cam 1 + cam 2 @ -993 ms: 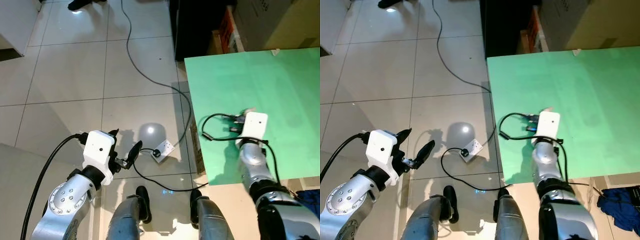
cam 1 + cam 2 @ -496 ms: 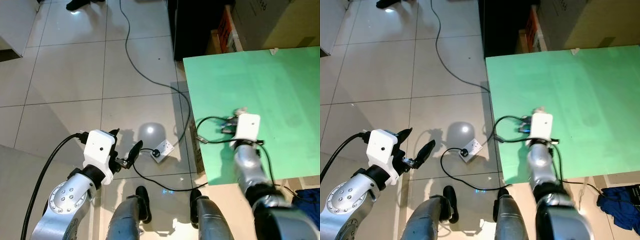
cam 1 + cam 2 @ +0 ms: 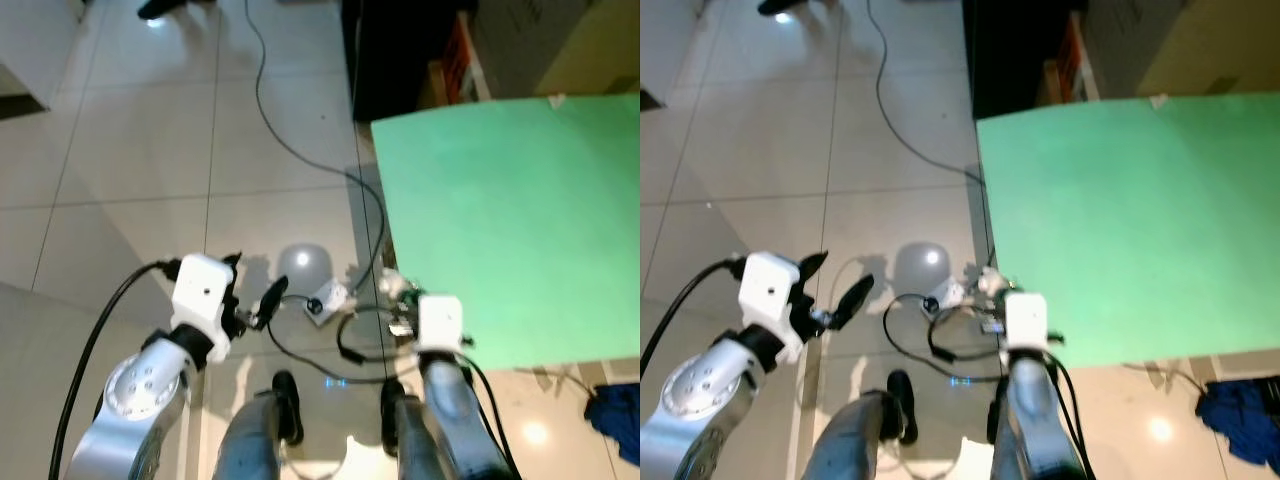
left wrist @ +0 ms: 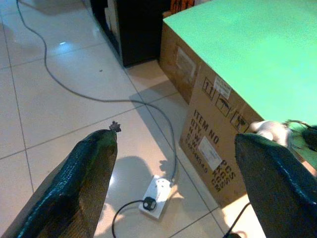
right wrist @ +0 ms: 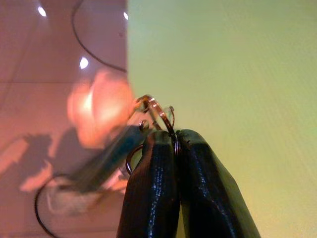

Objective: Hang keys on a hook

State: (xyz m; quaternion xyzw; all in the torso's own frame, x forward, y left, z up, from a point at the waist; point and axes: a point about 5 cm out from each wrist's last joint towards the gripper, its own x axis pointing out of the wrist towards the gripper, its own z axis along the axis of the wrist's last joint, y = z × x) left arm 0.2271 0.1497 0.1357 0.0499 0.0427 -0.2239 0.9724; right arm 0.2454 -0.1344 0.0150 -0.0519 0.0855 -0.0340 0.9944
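My right gripper (image 5: 174, 141) is shut on the metal ring of a bunch of keys (image 5: 151, 111). A pale fob (image 5: 98, 110) and a blurred key dangle from the ring. In the head views the keys (image 3: 392, 290) hang just past the near left corner of the green top (image 3: 500, 200), above the floor. The right wrist's white camera box (image 3: 438, 320) sits behind them. My left gripper (image 3: 252, 282) hovers open and holding nothing over the tiled floor at lower left. From the left wrist, the keys (image 4: 270, 130) show beside the cardboard box (image 4: 208, 124).
The green top covers a cardboard box on my right. A white power strip (image 3: 325, 297) and black cables (image 3: 300, 140) lie on the tiled floor. A dark cabinet (image 3: 400, 50) stands behind the box. A blue cloth (image 3: 615, 420) lies at lower right. My feet (image 3: 285, 405) are below.
My right arm has drawn back and leftward, carrying the keys from over the green top to past its near left corner. The left arm has stayed put.
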